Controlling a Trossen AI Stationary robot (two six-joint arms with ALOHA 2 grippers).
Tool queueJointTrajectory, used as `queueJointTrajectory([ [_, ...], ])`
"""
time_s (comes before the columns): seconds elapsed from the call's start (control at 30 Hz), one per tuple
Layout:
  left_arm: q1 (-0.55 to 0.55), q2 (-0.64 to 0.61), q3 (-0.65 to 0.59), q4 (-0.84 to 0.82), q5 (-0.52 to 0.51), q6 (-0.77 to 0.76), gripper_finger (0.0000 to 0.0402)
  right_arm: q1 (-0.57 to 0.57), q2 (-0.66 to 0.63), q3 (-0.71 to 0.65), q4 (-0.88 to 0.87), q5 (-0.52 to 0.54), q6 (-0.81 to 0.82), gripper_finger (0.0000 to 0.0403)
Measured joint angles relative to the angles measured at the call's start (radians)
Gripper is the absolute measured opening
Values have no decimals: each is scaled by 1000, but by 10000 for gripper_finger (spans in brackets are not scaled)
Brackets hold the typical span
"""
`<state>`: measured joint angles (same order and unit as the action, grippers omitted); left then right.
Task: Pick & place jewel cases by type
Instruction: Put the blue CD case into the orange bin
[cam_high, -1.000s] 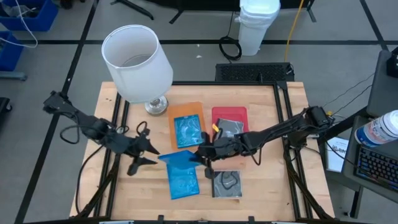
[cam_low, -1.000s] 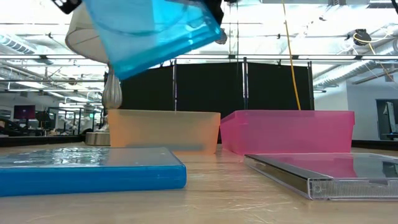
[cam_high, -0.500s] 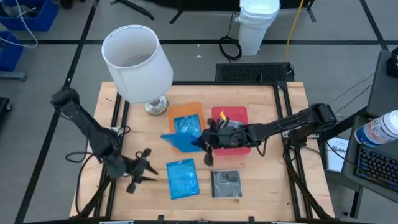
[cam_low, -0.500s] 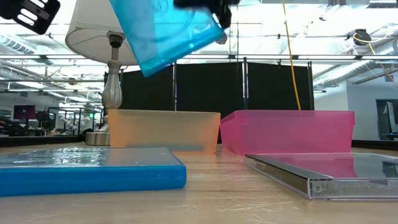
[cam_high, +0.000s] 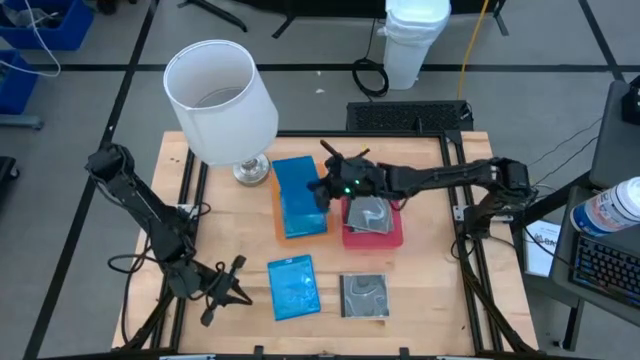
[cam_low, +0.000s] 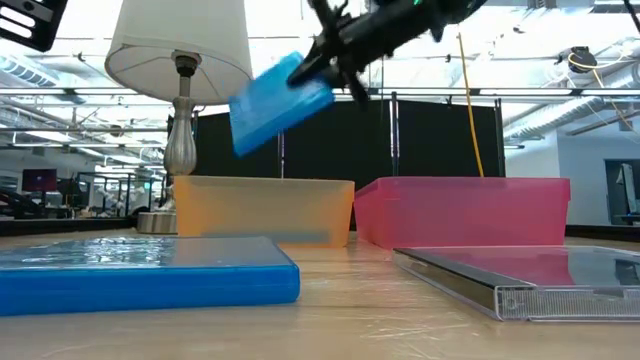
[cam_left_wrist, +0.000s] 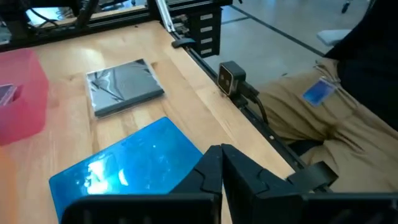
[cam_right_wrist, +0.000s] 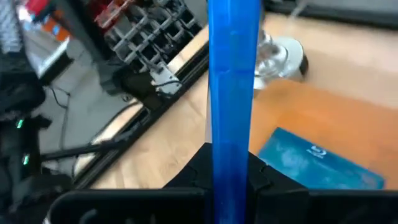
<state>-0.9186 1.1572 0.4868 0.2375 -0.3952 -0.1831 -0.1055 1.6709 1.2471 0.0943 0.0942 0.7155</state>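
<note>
The right hand (cam_high: 322, 190) is gripping a blue jewel case (cam_high: 298, 192) by its edge and holding it in the air above the orange tray (cam_low: 262, 208), where another blue case (cam_right_wrist: 318, 160) is lying flat. Beside it, the red tray (cam_high: 396, 236) is holding a dark grey case (cam_high: 368, 214). Nearer the front edge of the wooden bench (cam_high: 430, 290), a second blue case (cam_high: 293, 287) and a clear, dark-lined case (cam_high: 364, 295) are lying side by side but apart. The left hand (cam_high: 229, 288) is hanging clenched and empty at the front left, close to that blue case. A white-shaded lamp (cam_high: 221, 101) is standing at the back left.
</note>
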Motion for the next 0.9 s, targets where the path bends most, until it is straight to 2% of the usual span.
queueJointTrajectory([
  [0.13,-12,0,0,-1,0,20,6,-28,65,0,5,-71,112,20],
  [0.4,-25,0,0,-2,1,74,36,-46,173,1,54,-73,145,13],
  [0.57,-25,0,0,-11,1,77,53,-61,217,1,60,-74,166,21],
  [0.73,-25,0,0,-22,1,84,56,-65,242,1,96,-123,156,17],
  [0.9,-25,0,0,-26,1,84,47,-50,242,1,125,-160,40,34],
])
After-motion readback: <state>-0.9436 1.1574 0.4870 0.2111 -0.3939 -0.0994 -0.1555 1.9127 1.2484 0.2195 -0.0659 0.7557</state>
